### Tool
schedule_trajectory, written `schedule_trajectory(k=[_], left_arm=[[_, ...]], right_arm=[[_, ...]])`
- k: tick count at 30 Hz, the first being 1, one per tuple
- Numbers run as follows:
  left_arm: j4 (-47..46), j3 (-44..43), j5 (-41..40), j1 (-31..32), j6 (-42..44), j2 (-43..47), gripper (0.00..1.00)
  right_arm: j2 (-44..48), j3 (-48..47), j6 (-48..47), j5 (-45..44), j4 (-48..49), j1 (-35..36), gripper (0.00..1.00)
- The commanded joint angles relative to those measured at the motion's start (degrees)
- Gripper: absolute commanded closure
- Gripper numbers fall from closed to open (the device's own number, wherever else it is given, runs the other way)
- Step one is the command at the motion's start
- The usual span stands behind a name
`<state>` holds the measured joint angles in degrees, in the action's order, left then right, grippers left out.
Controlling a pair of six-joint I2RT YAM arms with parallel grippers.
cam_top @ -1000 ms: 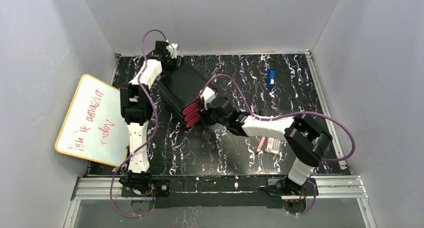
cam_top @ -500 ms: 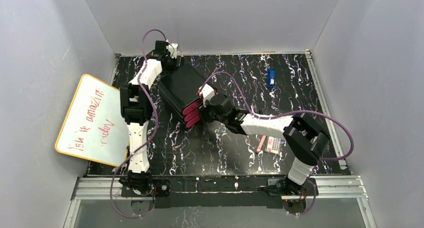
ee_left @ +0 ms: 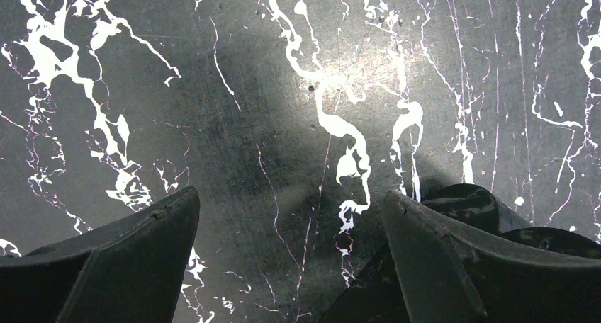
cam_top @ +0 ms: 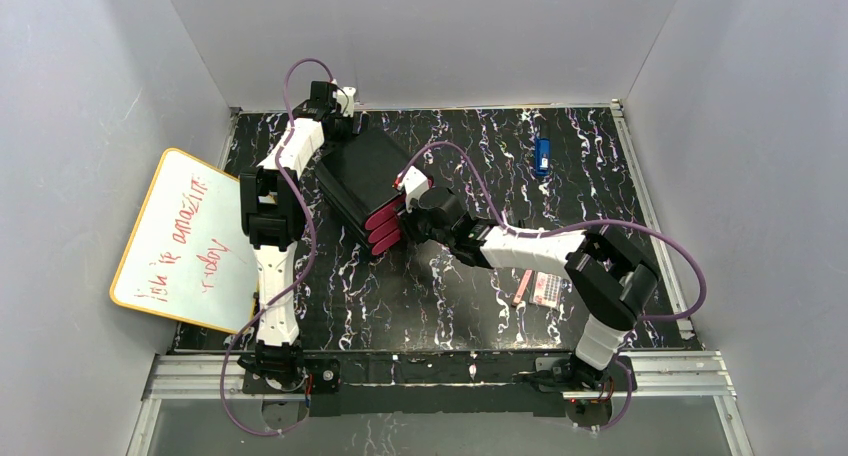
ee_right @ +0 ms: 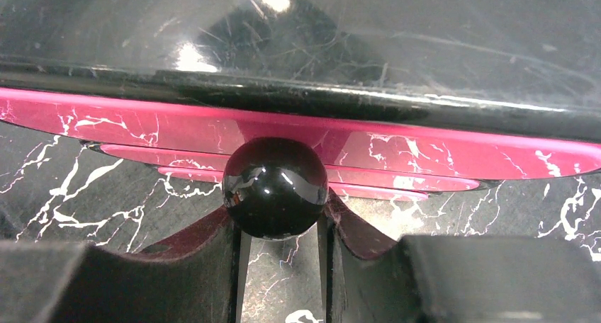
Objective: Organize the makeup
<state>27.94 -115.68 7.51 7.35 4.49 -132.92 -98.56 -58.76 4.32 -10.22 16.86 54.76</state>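
From the makeup, a thin pink stick (cam_top: 520,288) and a flat pale dotted palette (cam_top: 547,290) lie side by side on the table by my right arm's elbow. The other makeup pieces are out of view. My right gripper (cam_top: 405,211) reaches left to the black box with pink drawers (cam_top: 365,176). In the right wrist view its fingers (ee_right: 212,266) close in below the round black knob (ee_right: 275,188) of the top pink drawer (ee_right: 439,149). My left gripper (ee_left: 289,195) hangs open over bare table behind the box, holding nothing.
A small blue rectangular object (cam_top: 542,156) lies at the back right. A whiteboard with red writing (cam_top: 185,241) leans against the left wall. Grey walls enclose the marbled black table (cam_top: 450,306) on three sides.
My right gripper has slid slightly left toward the drawers and its fingers have drawn in below the top drawer's knob. The left arm has not moved.
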Motion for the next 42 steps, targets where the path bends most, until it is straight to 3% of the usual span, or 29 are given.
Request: schedule_trajectory(k=[1,16,25,28,31,37,42], left_arm=[[3.08,-1.66,1.21,1.08,0.77,0.13,0.02],[3.17,-1.89,0.94,1.08,0.78,-0.64,0.02],[3.23,-1.88,0.57,1.08,0.87,-0.67,0.01],[3.31,-1.76,0.42,1.16,0.91,-0.67,0.02],[3.28,-1.66,0.23,1.26,1.02,-0.67,0.02],[3.34,-1.51,-0.03,1.27,1.29,-0.54,0.02],[3.40,-1.42,-0.05,1.32,1.31,-0.52,0.01]], right_arm=[[1.60,-0.19,0.09,-0.63,1.04,0.21,0.65],[21.90,13.96,1.87,-3.52,-10.37,1.88,0.65],[27.19,19.88,4.90,-5.07,-13.13,3.41,0.63],[26.78,19.41,4.99,-4.78,-13.70,3.55,0.47],[25.93,17.47,4.51,-4.10,-15.59,3.59,0.39],[28.24,11.79,6.04,-7.41,-26.02,3.80,0.38],[35.51,7.05,13.70,-18.89,-38.55,3.80,0.39]])
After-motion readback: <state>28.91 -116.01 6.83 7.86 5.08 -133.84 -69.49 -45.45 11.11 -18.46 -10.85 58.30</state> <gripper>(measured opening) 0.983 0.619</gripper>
